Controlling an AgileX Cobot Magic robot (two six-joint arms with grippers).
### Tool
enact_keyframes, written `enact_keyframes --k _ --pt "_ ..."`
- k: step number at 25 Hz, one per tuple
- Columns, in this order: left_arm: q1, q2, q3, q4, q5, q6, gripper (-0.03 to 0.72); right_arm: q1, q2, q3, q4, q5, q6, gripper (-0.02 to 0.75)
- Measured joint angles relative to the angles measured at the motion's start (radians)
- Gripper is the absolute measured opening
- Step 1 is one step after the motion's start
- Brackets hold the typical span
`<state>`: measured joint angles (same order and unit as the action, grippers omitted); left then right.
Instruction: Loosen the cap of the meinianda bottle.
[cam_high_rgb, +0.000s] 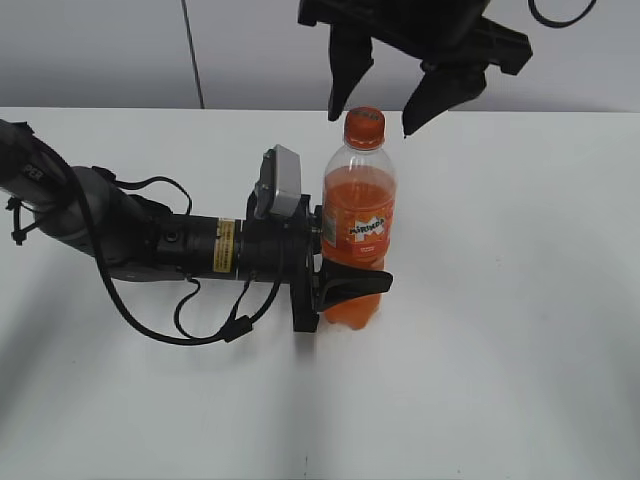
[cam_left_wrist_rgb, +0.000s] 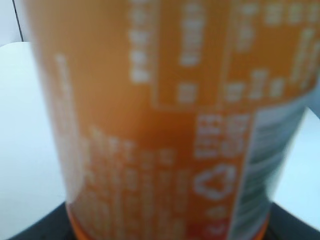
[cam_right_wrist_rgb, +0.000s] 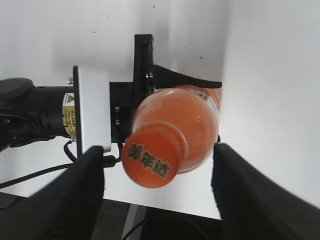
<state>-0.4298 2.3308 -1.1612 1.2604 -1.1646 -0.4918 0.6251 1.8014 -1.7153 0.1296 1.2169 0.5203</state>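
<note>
Standing upright mid-table, the meinianda bottle (cam_high_rgb: 357, 235) looks nearly full, so heavy, its thin wall probably yielding and slick. The cap (cam_high_rgb: 364, 122) is small, stiff and ribbed: grip its sides. The left gripper (cam_high_rgb: 345, 258) clamps the lower body; the right gripper (cam_high_rgb: 372, 110) hangs spread above the cap, apart from it.

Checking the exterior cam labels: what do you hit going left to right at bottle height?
Left arm → its wrist camera → left gripper → Mirinda bottle → bare white table.
</note>
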Motion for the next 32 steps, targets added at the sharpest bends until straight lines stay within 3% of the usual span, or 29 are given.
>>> enact_keyframes --k 10,17,32 --pt "0.0 0.0 0.0 0.0 0.001 0.0 0.395 0.0 0.001 -0.021 0.001 0.0 0.007 0.496" --pt "0.0 0.0 0.0 0.0 0.001 0.0 0.394 0.0 0.001 -0.021 0.013 0.0 0.014 0.432" --pt "0.0 0.0 0.0 -0.002 0.001 0.0 0.394 0.0 0.022 -0.021 0.03 0.001 0.015 0.428"
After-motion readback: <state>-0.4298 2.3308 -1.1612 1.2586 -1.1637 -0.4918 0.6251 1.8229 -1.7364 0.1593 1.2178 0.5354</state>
